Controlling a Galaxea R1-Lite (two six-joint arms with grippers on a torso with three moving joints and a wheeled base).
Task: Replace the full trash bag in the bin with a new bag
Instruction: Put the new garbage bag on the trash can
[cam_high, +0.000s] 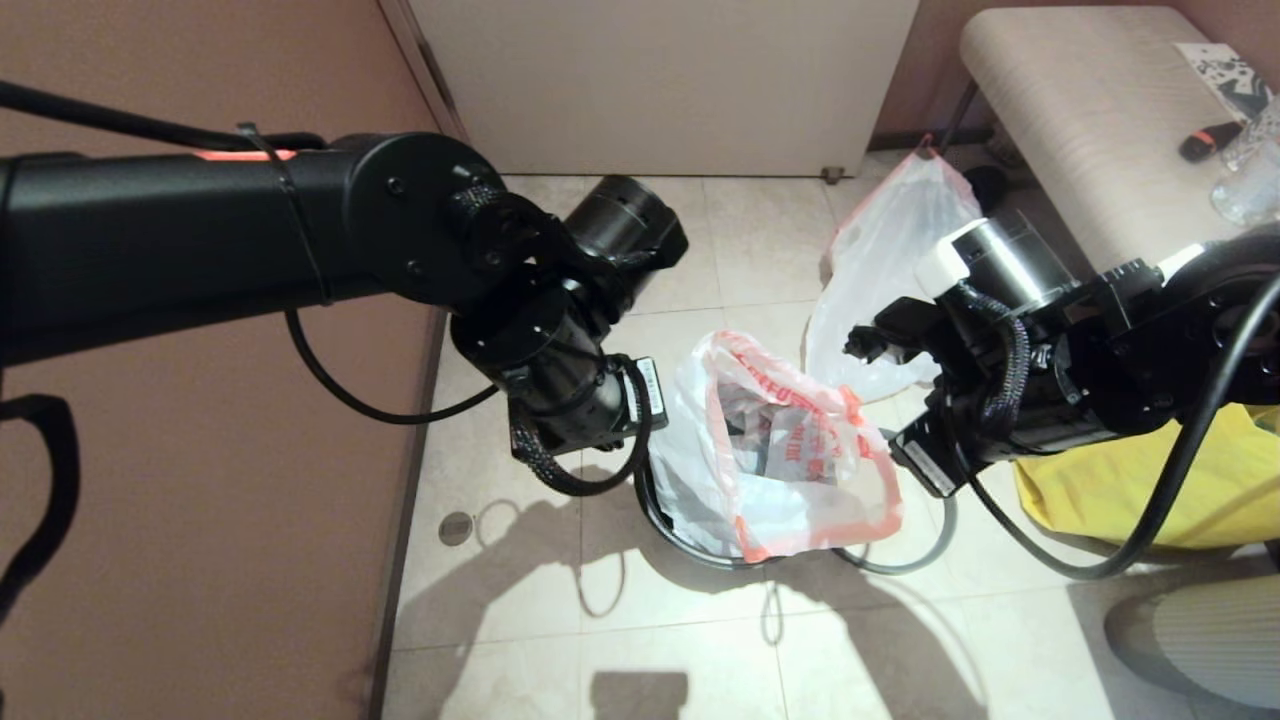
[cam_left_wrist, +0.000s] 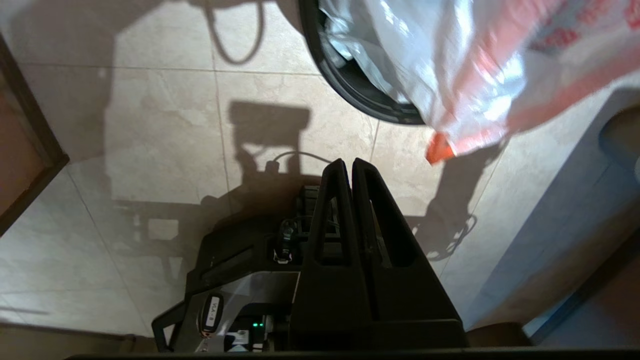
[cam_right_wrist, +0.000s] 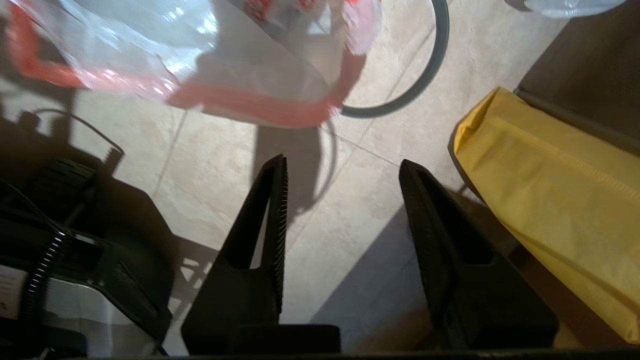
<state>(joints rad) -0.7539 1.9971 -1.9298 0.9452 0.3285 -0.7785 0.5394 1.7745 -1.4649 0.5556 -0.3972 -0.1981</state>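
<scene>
The new bag (cam_high: 790, 450) stands half in the bin (cam_high: 668, 525), its mouth open and its orange-red hem band flaring above and over the bin's near rim. Red lettering shows through the thin plastic. The bin sits on the tiled floor (cam_high: 520, 620), mostly hidden by the bag; only a dark arc of its wall shows below the plastic. The grey ring (cam_high: 905, 560) lies flat on the floor just beside the bin, on the robot's right, partly under the bag's overhanging hem.

The full bag (cam_high: 880, 270) stands on the floor beyond the bin, near the bench (cam_high: 1080, 130), bulging and drawn up to a red point at its top. A yellow bag (cam_high: 1150, 480) lies on the floor to the right of the bin.

The left gripper (cam_left_wrist: 348, 162) hangs above the floor on the bin's left side, its jaws clenched together with nothing between them; in the left wrist view the bag's hem corner and the bin's rim lie just ahead of the tips, apart from them. The right gripper (cam_right_wrist: 342, 167) hangs on the bin's right side, its jaws released and parted over bare tile, holding nothing. In the right wrist view the bag's hem and the grey ring lie ahead of the tips, clear of them, and the yellow bag lies off to one side.

Small items lie on the bench top, too far off to make out.
</scene>
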